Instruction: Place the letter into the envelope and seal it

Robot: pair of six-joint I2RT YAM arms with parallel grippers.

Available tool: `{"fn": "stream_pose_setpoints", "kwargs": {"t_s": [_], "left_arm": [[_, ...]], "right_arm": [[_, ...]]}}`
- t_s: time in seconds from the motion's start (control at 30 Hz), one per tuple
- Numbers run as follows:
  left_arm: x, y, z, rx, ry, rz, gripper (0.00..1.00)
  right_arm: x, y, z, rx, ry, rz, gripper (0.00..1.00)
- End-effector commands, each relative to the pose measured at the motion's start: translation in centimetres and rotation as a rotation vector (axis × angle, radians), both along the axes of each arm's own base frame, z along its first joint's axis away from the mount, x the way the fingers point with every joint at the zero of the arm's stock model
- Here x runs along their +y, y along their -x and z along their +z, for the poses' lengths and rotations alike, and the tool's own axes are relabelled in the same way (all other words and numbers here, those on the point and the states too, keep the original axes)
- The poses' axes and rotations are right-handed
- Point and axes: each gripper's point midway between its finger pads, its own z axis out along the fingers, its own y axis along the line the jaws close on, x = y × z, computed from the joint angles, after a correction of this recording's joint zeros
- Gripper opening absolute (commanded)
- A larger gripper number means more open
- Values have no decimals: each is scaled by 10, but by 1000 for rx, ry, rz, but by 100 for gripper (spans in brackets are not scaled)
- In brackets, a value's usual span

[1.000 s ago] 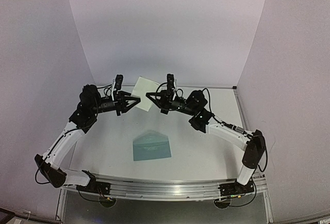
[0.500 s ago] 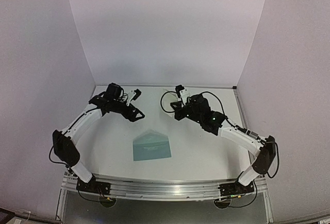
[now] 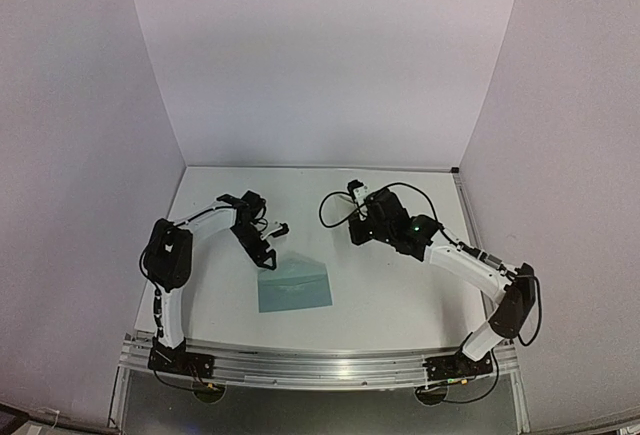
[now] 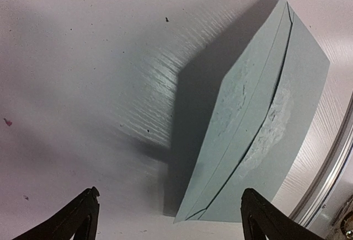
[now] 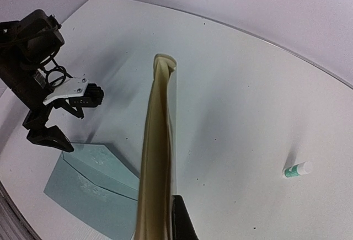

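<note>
The teal envelope point(image 3: 294, 285) lies flat on the table with its flap open toward the back. In the left wrist view the envelope point(image 4: 265, 135) fills the right side, with pale glue smears on it. My left gripper point(image 3: 266, 253) hovers low at the envelope's far left corner, open, with nothing between its fingers point(image 4: 74, 218). My right gripper point(image 3: 354, 230) is behind and to the right of the envelope. It is shut on the cream letter point(image 5: 159, 140), which shows edge-on and bowed, held upright above the table. The letter is hard to make out in the top view.
A small white and green glue stick point(image 5: 298, 169) lies on the table off to the right in the right wrist view. White walls close in the table at the back and sides. A metal rail point(image 3: 320, 365) runs along the near edge.
My left gripper has let go of the letter, opened, and swung down and forward to the envelope's corner. The right gripper kept the letter and shifted slightly right.
</note>
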Motion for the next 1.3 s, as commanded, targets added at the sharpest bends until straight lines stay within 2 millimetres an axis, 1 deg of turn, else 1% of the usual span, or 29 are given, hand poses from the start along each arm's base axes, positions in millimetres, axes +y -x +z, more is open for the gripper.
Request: {"fn": "stream_pose_setpoints", "kwargs": {"t_s": [0.0,0.1,0.17,0.27,0.4,0.53,0.57,0.6,0.63,0.67,0.73,0.77,0.8,0.87,0.93,0.97,1.03,1.13,1.2,1.27], "left_arm": [[-10,-7,-8,-9,33,-42,81],[-15,5,-17,22,38,-63,74],[-18,16,-22,48,44,-82,72],[-23,22,-27,49,47,-90,65],[-27,17,-32,56,48,-53,46],[-29,14,-36,51,50,-37,16],[-31,13,-35,50,57,-36,7],[-32,12,-32,47,67,-32,1],[-34,12,-27,45,79,-29,0],[-37,10,-19,37,94,-28,0],[-43,5,8,10,131,-27,0],[-45,3,25,-9,147,-30,0],[-47,-1,48,-50,168,-38,0],[-47,-1,89,-112,201,-62,0],[-46,6,124,-153,239,-97,0],[-46,10,139,-165,255,-104,0],[-42,22,158,-148,269,-109,0],[-41,41,182,-121,276,-127,0],[-39,53,194,-129,268,-158,0],[-40,65,209,-153,289,-190,0]], "right_arm": [[4,5,0,28,-21,18,0],[4,5,-1,30,-22,17,0],[6,5,-2,34,-22,21,0],[8,4,-2,37,-24,27,0],[11,3,1,35,-35,35,0],[14,4,11,25,-56,44,0],[14,4,14,21,-61,46,0],[14,5,16,18,-65,49,0],[14,6,19,15,-68,54,0],[14,7,21,11,-72,65,0],[17,13,29,1,-82,108,0],[20,16,34,-5,-89,137,0],[24,22,41,-10,-105,184,0],[32,36,58,-26,-142,282,0],[45,56,80,-57,-198,426,0],[53,67,90,-88,-209,501,0],[68,88,100,-169,-185,643,0],[88,115,103,-326,-81,816,0],[93,121,106,-406,-34,872,0],[98,122,110,-492,27,907,0]]}}
